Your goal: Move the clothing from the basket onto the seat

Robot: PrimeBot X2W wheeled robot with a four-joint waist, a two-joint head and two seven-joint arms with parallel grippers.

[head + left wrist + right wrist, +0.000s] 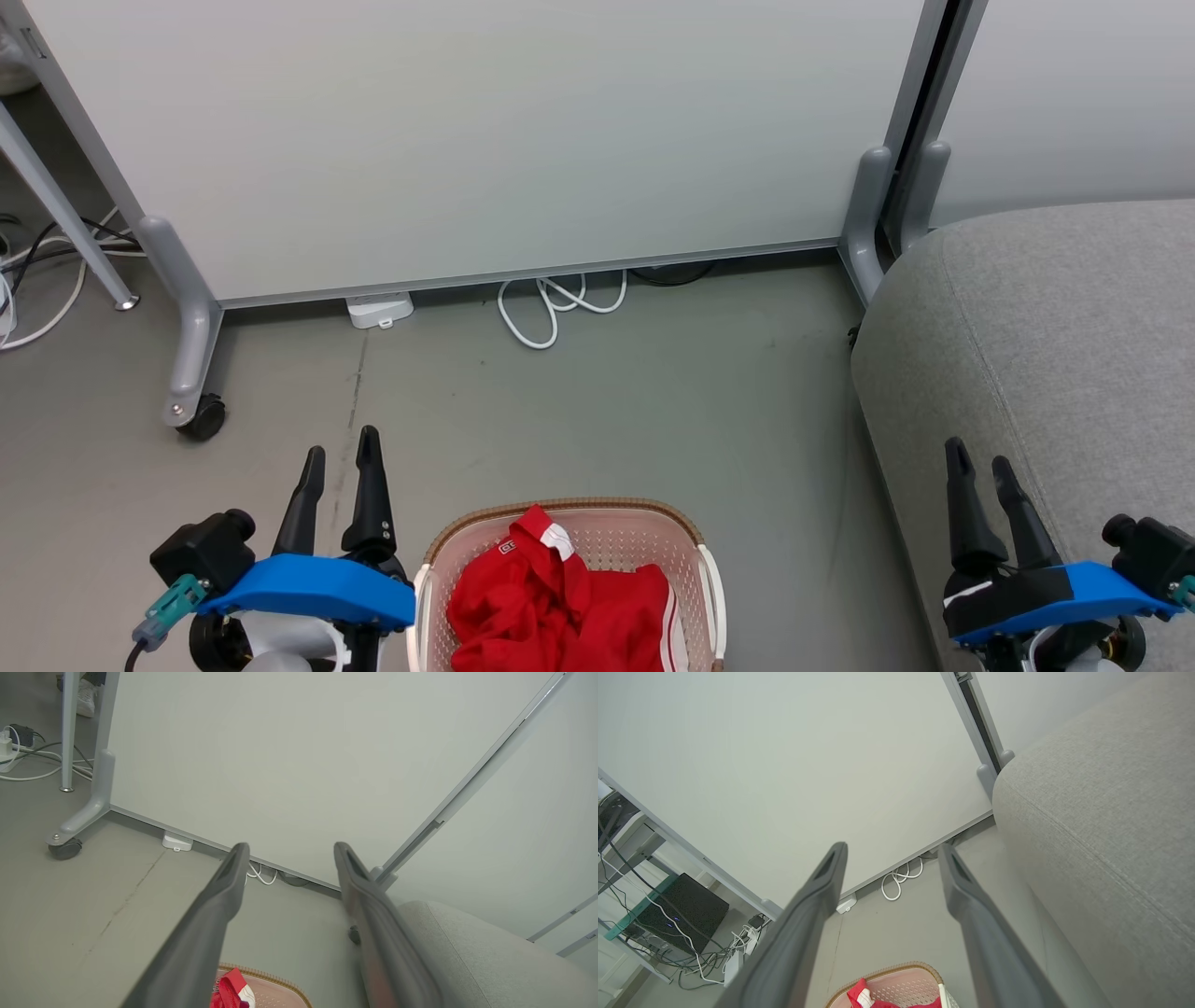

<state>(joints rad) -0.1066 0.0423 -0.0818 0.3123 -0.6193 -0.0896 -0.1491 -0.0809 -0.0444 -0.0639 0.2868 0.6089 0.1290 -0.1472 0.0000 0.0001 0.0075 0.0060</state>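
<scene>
Left gripper (342,446) and right gripper (977,455) hang parted and empty, flanking the basket (579,507) (poised to reach); red clothing (551,597) lies heaped inside.

No legible text; clothing (560,607) mark (509,548) unreadable

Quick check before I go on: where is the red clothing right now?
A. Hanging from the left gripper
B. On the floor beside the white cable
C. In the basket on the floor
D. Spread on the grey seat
C: the red clothing lies bunched inside the basket. The visible part of the seat has nothing red on it, and the left gripper and right gripper are open and hold nothing.
</scene>
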